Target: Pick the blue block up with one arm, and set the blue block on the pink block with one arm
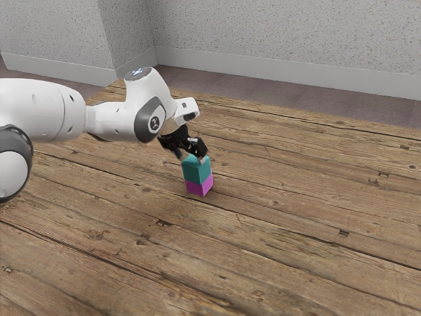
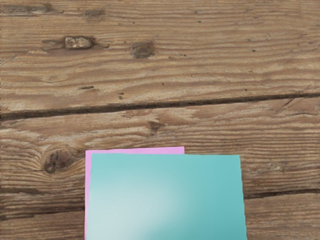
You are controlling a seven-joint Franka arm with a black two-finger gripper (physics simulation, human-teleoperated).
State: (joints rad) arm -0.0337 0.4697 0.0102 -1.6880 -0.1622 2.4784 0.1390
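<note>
The blue block (image 1: 196, 169), teal in colour, rests on top of the pink block (image 1: 198, 187) on the wooden table. In the wrist view the blue block (image 2: 165, 197) lies just under my hand. It is shifted a little sideways, so a thin strip of the pink block (image 2: 135, 150) shows along two of its edges. My gripper (image 1: 189, 153) hovers at the blue block's top. Its black fingers are spread to either side of the upper edge and do not clamp it, so it is open.
The wooden plank table (image 1: 296, 217) stretches wide around the stack. A grey wall and skirting board (image 1: 283, 69) run behind the table's far edge. My white arm (image 1: 99, 118) reaches in from the exterior view's left.
</note>
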